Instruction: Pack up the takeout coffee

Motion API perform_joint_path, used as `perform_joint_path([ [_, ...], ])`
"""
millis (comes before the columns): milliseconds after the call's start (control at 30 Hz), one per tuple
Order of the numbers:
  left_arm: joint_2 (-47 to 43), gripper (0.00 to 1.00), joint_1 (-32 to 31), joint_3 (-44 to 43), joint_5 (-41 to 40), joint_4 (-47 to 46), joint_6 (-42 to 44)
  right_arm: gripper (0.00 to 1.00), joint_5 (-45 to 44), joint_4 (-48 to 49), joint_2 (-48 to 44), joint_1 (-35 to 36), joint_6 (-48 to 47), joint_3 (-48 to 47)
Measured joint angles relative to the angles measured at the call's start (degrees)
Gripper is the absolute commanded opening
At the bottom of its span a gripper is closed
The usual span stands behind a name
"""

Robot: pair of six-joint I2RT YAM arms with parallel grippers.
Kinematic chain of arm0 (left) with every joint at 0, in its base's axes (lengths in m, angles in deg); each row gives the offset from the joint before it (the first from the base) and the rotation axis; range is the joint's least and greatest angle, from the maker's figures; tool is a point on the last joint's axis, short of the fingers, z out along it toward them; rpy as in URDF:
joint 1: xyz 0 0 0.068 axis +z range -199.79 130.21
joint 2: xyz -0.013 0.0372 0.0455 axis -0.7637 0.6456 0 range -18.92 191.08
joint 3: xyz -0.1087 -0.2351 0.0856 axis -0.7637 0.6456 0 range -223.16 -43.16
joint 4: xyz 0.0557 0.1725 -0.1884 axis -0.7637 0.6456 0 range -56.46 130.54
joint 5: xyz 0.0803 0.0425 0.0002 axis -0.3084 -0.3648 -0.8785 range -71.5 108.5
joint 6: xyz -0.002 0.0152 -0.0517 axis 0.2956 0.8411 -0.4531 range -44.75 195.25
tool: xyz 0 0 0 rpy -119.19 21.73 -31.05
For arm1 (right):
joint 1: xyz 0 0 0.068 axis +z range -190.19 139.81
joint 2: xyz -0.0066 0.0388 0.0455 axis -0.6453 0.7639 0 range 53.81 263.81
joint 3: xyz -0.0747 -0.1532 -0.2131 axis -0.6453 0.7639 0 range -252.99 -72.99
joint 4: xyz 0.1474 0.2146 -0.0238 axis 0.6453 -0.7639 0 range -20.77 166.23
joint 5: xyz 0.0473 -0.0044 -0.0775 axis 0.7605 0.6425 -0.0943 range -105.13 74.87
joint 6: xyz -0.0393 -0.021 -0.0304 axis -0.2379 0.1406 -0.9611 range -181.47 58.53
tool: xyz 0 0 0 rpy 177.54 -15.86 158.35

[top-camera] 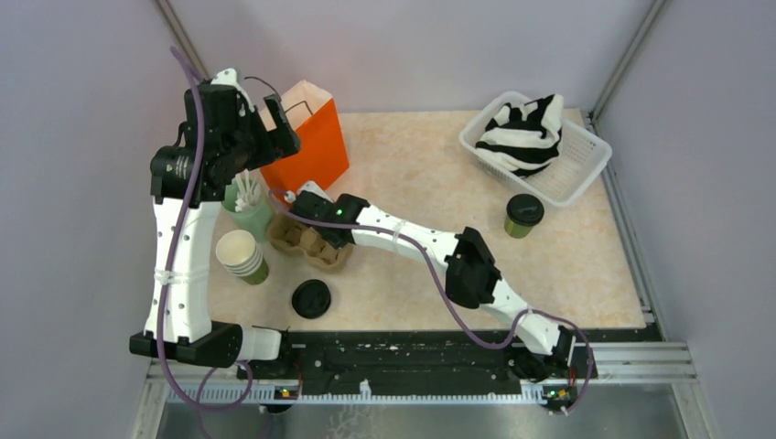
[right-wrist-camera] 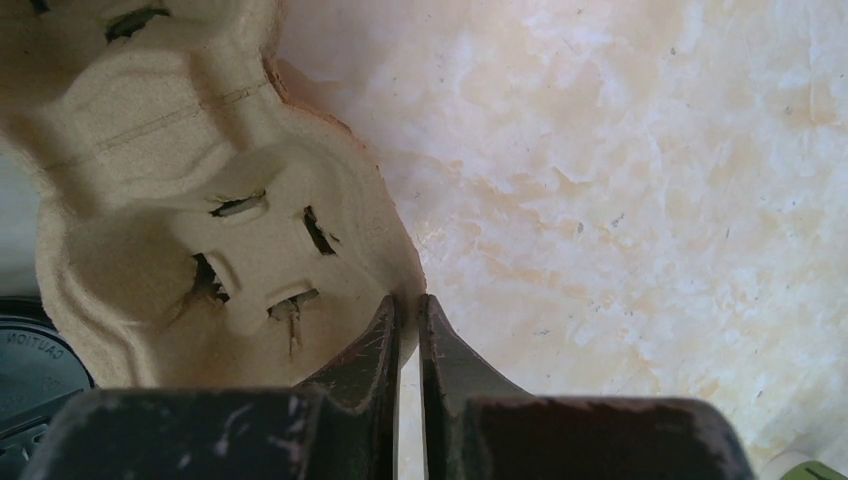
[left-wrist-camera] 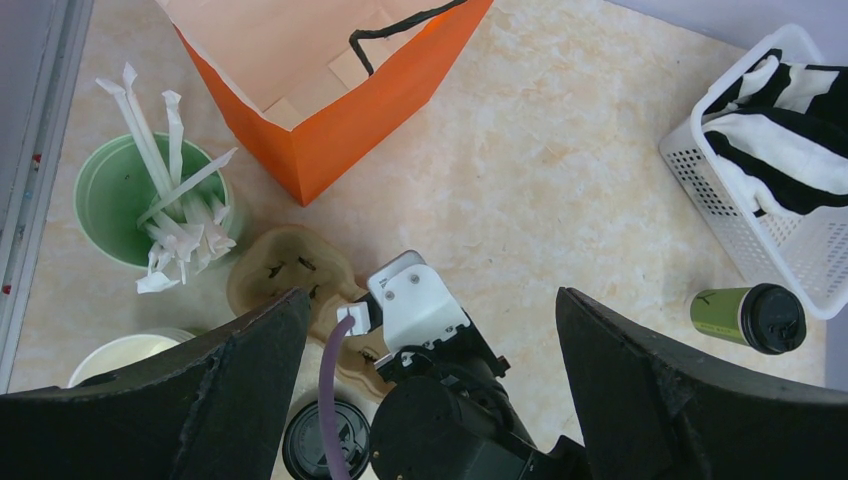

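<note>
The takeout coffee (top-camera: 524, 215) is standing upright on the table (top-camera: 412, 165), out on the right side. It's a small green paper cup, and it's wearing its black round lid, which is sitting flat and square on top. A small dark mark is showing on the green side. The cup is sitting just beside the near wall of the white basket (top-camera: 586, 169); whether it's actually touching that wall, I can't tell from here.
</note>
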Motion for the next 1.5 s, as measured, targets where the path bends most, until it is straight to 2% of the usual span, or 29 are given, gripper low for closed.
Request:
perform_joint_path([
  [267, 0.0, 0.99, 0.0, 0.0, 0.0, 0.0, 0.0, 0.00, 1.9, -2.1, -0.2, 0.0, 0.7, -1.9],
  [633, 0.0, 0.99, -0.1, 0.0, 0.0, 0.0, 0.0, 0.00, 16.7, -3.6, -4.3, -4.0, 6.4, -0.4],
  [1033, 0.0, 0.99, -0.2, 0.0, 0.3, 0.0, 0.0, 0.00, 22.8, -5.6, -5.9, -7.3, 9.1, 0.5],
  [1233, 0.0, 0.99, -0.2, 0.0, 0.4, 0.0, 0.0, 0.00, 30.5, 0.3, -8.7, -10.2, 12.7, 10.3],
  [1367, 0.0, 0.99, -0.2, 0.1, 0.4, 0.0, 0.0, 0.06, 35.5, 6.1, -10.9, -12.8, 15.0, 18.5],
  [1500, 0.0, 0.99, -0.2, 0.8, 0.2, 0.0, 0.0, 0.13, 38.5, 9.9, -12.1, -14.4, 16.5, 22.5],
])
